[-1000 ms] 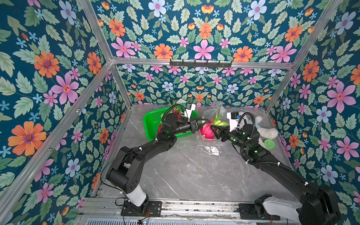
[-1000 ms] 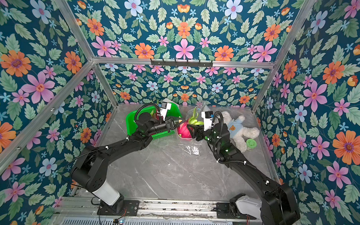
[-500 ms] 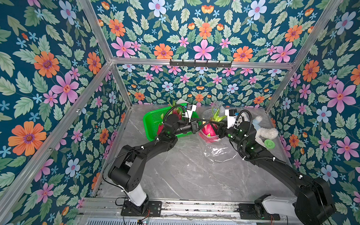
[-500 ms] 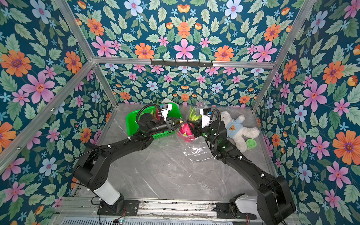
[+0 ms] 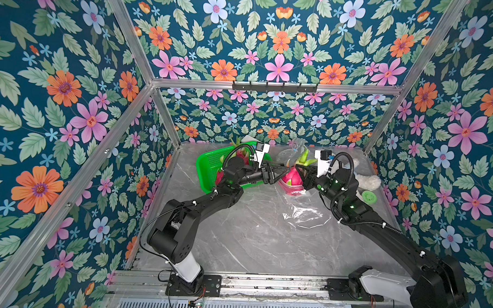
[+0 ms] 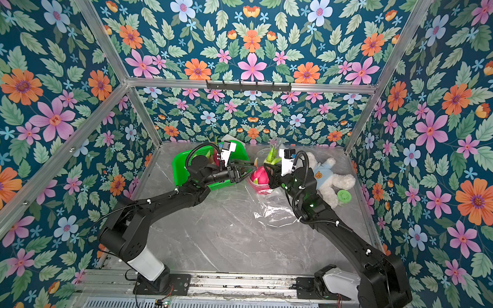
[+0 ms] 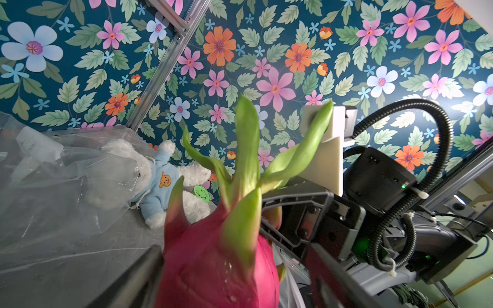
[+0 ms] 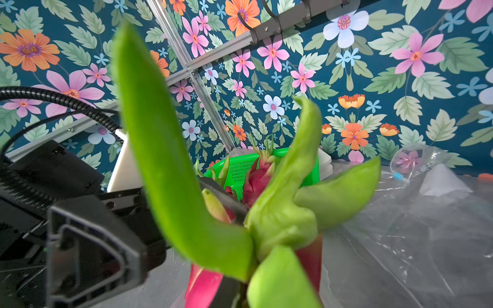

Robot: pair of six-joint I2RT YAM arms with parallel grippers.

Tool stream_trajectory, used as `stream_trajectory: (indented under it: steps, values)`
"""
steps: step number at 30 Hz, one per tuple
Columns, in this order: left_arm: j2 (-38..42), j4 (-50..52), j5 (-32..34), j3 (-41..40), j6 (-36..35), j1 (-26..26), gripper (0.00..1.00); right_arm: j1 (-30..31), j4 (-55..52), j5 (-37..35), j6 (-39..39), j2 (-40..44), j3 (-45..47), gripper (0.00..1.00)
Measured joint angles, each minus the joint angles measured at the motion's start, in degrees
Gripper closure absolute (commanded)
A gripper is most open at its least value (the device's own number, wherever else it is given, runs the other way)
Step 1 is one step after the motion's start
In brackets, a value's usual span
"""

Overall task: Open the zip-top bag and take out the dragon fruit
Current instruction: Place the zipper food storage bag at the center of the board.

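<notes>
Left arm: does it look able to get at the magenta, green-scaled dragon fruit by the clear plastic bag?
Likely yes: the open left gripper flanks the dragon fruit with nothing between; the right gripper holds its far side.

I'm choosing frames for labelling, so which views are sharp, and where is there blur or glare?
In both top views everything is sharp, with glare on the clear bag. In the left wrist view the dragon fruit up close is soft, the teddy bear behind it crisp. In the right wrist view the fruit's green scales are blurred, the green basket behind sharp.
</notes>
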State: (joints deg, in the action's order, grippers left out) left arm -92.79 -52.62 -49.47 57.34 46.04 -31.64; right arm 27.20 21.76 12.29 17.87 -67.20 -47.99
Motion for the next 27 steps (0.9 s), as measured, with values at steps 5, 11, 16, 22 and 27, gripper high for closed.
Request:
stream_trajectory:
  steps: [5,11,16,22,27]
  values:
    - [4.6,1.9,0.9,-2.2,-2.8,0.1,0.01,-1.0,-2.6,-2.3,-1.4,3.9,0.8,0.94]
    - [6.4,4.6,1.8,-7.5,-4.7,-1.0,0.01,-5.9,-5.7,-5.3,1.4,8.0,0.4,0.94]
    - [5.2,7.1,2.5,-10.0,-7.5,-5.5,0.01,-6.4,-8.6,-7.0,3.3,9.2,-1.6,0.95]
    - [-0.6,7.8,4.2,-8.5,-10.0,-9.8,0.01,-6.6,-10.8,-9.4,5.1,9.6,-2.3,0.95]
    - [-8.6,5.3,4.1,-3.2,-8.6,-11.1,0.38,-6.6,-11.5,-9.6,6.1,10.4,-2.2,0.95]
